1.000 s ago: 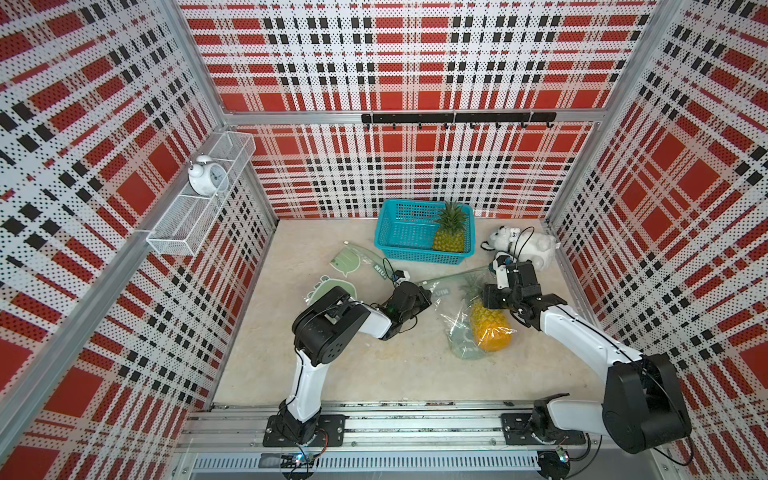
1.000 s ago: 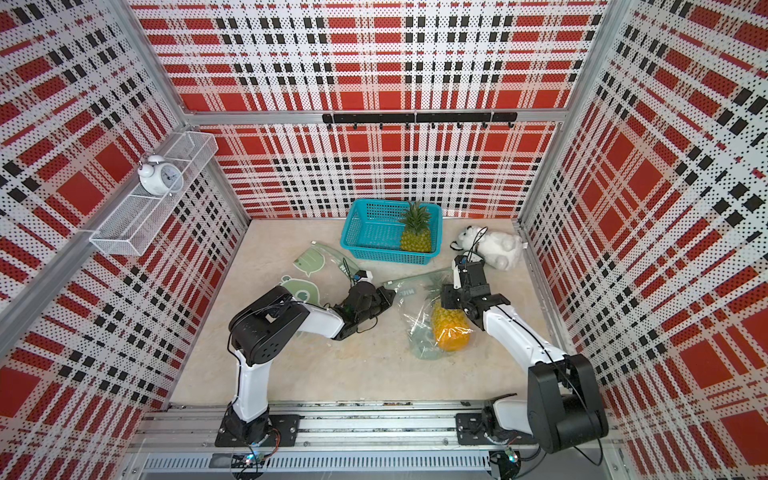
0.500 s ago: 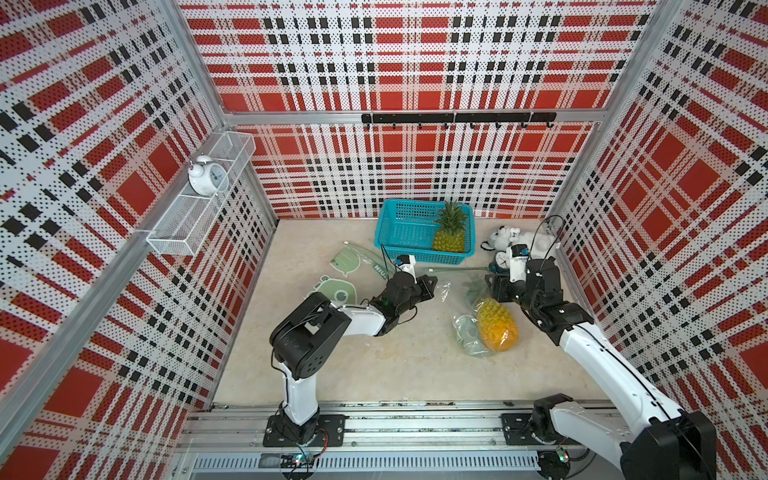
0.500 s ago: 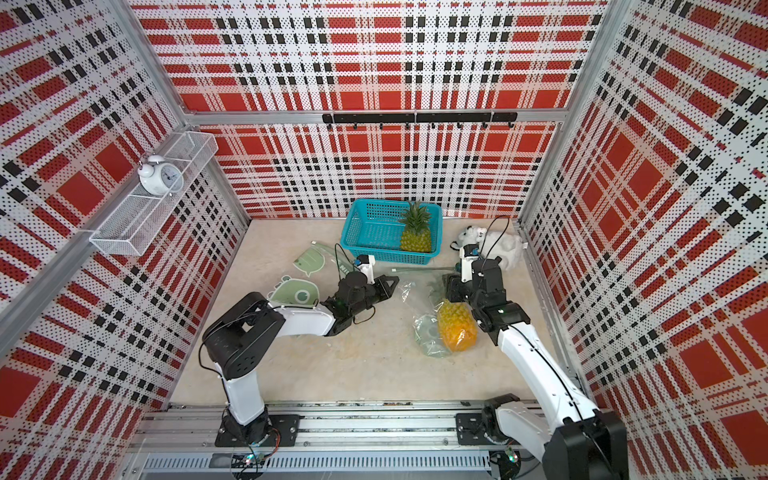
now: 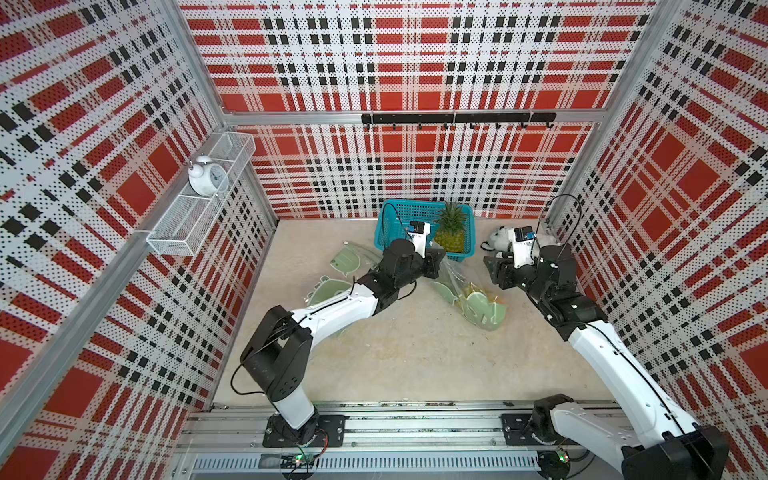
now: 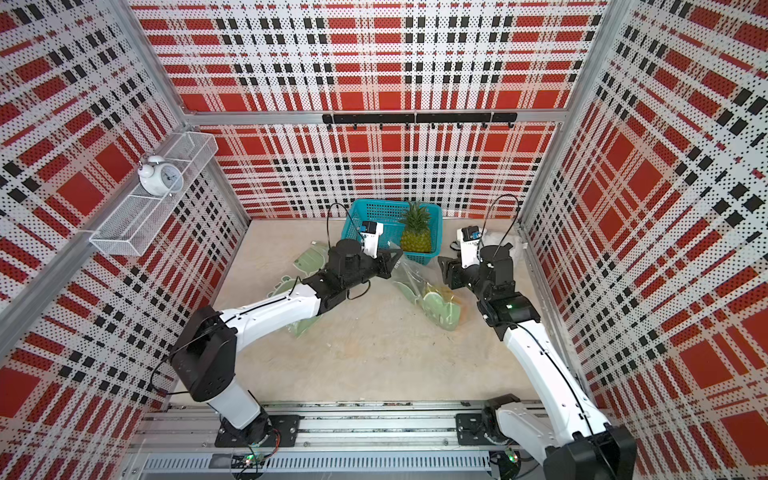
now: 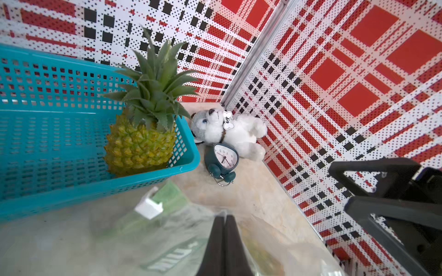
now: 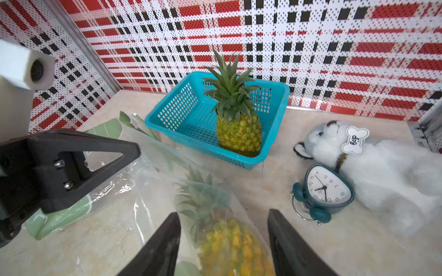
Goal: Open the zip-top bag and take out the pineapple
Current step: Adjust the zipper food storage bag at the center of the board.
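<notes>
While the left gripper (image 7: pixel 224 221) is pinching the bag (image 5: pixel 451 276) clenched at its 10 o'clock end in a top view, the pineapple (image 8: pixel 230 241) inside is lying crown toward 10 o'clock, and the nearer right gripper (image 8: pixel 223 213) is hovering released at its 1 o'clock.

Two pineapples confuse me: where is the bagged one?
In a top view the pineapple lies in the bag on the table, in front of the basket, between left gripper and right gripper.

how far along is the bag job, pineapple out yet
Done: the left gripper is shut on the zip-top bag. In hand: the right gripper hangs open over the bagged pineapple. Left: that pineapple sits inside the bag; whether the zip is open is unclear.
</notes>
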Robot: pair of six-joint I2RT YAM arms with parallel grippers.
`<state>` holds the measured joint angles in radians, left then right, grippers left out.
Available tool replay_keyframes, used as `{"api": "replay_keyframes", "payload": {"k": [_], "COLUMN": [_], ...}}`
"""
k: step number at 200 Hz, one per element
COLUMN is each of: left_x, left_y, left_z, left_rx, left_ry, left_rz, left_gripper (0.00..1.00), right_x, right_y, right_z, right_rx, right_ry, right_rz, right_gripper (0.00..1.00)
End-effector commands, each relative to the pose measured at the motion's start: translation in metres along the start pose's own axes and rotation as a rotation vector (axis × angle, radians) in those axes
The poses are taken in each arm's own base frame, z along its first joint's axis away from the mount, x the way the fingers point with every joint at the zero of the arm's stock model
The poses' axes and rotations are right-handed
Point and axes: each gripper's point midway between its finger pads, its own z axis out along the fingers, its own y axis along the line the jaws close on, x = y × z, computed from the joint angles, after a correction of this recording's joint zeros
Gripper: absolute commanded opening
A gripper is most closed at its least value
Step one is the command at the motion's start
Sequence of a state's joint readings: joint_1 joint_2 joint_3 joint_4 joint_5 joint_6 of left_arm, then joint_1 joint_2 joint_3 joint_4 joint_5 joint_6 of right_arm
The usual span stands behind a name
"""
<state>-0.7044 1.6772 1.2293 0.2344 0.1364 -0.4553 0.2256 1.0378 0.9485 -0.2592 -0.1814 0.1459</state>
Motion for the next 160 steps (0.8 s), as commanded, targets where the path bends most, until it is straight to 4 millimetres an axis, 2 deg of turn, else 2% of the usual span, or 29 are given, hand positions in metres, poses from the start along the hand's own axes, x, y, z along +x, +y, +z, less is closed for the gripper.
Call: {"api": "replay_keyframes", "payload": {"k": [1,44,84,102,117,127,160], "left_x": [-0.028,-0.042,-0.048,-0.05,-0.054,-0.056,-0.062], "left_y": [-0.012,-0.039,-0.058,-0.068,-0.074,-0.078,-0.083], "left_z": [-0.012,-0.014,-0.016,-0.019,-0.022,-0.023,-0.026], "left_rx": [0.017,0.068,0.091,0.108,0.123,0.128,0.133], "left_ry": [-0.002,0.014,0.026,0.022,0.014,0.006,-0.012], "left_rz": [0.119,0.166,0.205,0.216,0.226,0.236,0.267], "left_gripper": [0.0,0.0,0.0,0.0,0.0,0.0,0.0], "right_x": [-0.013,-0.005,0.012,0.03,0.046,0.062,0.09], "right_y": [0.001,-0.002,-0.034,-0.042,-0.031,-0.016,0.016], "right_z": [-0.003,-0.003,0.007,0.021,0.031,0.036,0.029], "right_rx": [-0.012,0.004,0.166,0.188,0.11,0.015,-0.162], "right_ry": [-0.03,-0.01,0.043,0.14,0.229,0.283,0.31], "right_rz": [-0.034,-0.042,-0.039,-0.041,-0.027,-0.008,0.048], "right_gripper": [0.62,0.62,0.63,0.62,0.59,0.56,0.54]}}
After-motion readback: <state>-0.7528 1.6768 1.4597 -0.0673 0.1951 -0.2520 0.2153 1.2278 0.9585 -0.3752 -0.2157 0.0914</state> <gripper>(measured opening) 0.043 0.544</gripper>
